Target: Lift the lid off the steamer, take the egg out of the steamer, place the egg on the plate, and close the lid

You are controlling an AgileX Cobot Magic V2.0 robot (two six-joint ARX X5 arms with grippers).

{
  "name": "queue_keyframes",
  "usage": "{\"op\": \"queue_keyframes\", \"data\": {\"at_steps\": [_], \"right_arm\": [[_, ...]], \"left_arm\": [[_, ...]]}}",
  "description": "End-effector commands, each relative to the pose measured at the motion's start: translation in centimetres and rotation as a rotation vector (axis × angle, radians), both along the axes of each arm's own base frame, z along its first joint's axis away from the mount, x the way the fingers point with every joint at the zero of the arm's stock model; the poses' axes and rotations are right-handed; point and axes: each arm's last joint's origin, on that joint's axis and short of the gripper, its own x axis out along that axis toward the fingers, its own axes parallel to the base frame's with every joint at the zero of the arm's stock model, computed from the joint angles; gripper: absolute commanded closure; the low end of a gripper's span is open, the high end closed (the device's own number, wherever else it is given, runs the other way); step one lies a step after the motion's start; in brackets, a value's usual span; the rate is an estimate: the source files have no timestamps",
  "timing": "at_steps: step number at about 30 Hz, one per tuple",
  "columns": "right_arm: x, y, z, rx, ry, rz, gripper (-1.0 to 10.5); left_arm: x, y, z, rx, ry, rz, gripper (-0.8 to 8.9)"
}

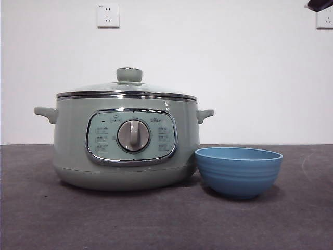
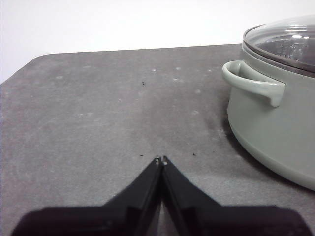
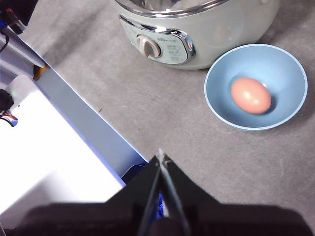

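Note:
The sage-green steamer point(image 1: 125, 143) stands on the grey table with its glass lid point(image 1: 127, 88) seated on it, green knob up. To its right the small blue plate point(image 1: 239, 171) sits touching the pot's base. In the right wrist view a brownish egg point(image 3: 251, 95) lies inside the plate point(image 3: 219, 101). My right gripper point(image 3: 161, 158) hangs shut and empty well above the table, away from the plate. Beside the steamer's side handle point(image 2: 253, 86), my left gripper point(image 2: 161, 160) is shut and empty over the bare table.
A white and blue-edged platform point(image 3: 59, 147) lies at the table's front edge in the right wrist view. A black arm tip point(image 1: 320, 5) shows at the front view's top right corner. Wall sockets point(image 1: 107, 15) sit on the white back wall.

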Motion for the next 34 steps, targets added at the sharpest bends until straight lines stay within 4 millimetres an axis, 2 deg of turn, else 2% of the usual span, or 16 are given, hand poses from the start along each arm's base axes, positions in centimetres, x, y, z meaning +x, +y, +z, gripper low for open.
{"op": "queue_keyframes", "data": {"at_steps": [1, 5, 10, 17, 20, 22, 25, 28, 34], "right_arm": [[0.0, 0.0, 0.0, 0.002, -0.001, -0.004, 9.5], [-0.2, -0.1, 0.3, -0.03, -0.073, 0.011, 9.5], [-1.3, -1.5, 1.0, -0.092, -0.199, -0.099, 9.5], [-4.4, -4.0, 2.4, -0.029, -0.358, -0.216, 9.5], [-5.8, -5.0, 2.4, 0.048, -0.528, -0.305, 9.5], [-5.7, -5.3, 0.9, 0.131, -0.664, -0.358, 9.5], [-4.7, -5.6, -3.8, 0.213, -0.778, -0.455, 9.5], [-3.8, -5.7, -7.3, 0.222, -0.804, -0.491, 9.5], [-2.7, -5.6, -12.1, 0.211, -0.779, -0.497, 9.5]], "left_arm": [[0.1, 0.0, -0.4, -0.011, 0.005, 0.005, 8.17], [0.1, 0.0, -0.4, -0.011, 0.005, 0.005, 8.17], [0.1, 0.0, -0.4, -0.011, 0.005, 0.005, 8.17], [0.1, 0.0, -0.4, -0.01, 0.005, 0.006, 8.17], [0.1, 0.0, -0.4, -0.01, 0.005, 0.006, 8.17], [0.1, 0.0, -0.4, -0.011, 0.005, 0.006, 8.17], [0.1, 0.0, -0.4, -0.011, 0.005, 0.005, 8.17], [0.1, 0.0, -0.4, -0.01, 0.005, 0.006, 8.17], [0.1, 0.0, -0.4, -0.01, 0.005, 0.005, 8.17]]}}
